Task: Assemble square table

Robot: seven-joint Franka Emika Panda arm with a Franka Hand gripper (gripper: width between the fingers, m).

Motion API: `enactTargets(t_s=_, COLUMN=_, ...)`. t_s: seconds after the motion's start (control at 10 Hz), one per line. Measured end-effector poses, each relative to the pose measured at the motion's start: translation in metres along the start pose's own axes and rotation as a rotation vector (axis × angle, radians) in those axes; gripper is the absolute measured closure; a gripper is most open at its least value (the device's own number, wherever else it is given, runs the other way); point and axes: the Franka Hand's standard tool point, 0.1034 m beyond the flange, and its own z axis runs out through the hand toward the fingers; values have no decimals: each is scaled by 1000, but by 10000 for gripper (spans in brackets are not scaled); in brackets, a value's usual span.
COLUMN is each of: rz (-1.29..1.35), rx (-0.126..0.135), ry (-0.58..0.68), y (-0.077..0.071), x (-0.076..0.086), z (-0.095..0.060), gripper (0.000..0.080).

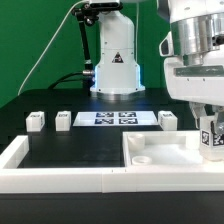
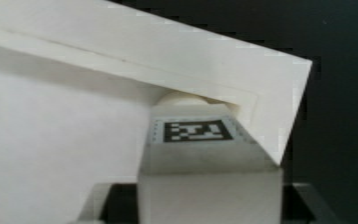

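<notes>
My claw (image 1: 210, 122) grips 1 leg (image 2: 197, 165) upright at a corner of the tabletop (image 1: 160, 152), which lies against the border wall (image 1: 60, 178). Entering tilted, the leg could jam or shove the tabletop askew.

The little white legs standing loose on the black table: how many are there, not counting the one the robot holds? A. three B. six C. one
A: the loose legs number three, two on the exterior view's left of the marker board and one on its right; the gripper holds the fourth leg.
</notes>
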Motion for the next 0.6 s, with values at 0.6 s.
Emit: enactTargets(t_s=0.6, rz=-126, rx=-10, ry=-14, y=0, x=-4, z=0, gripper=313)
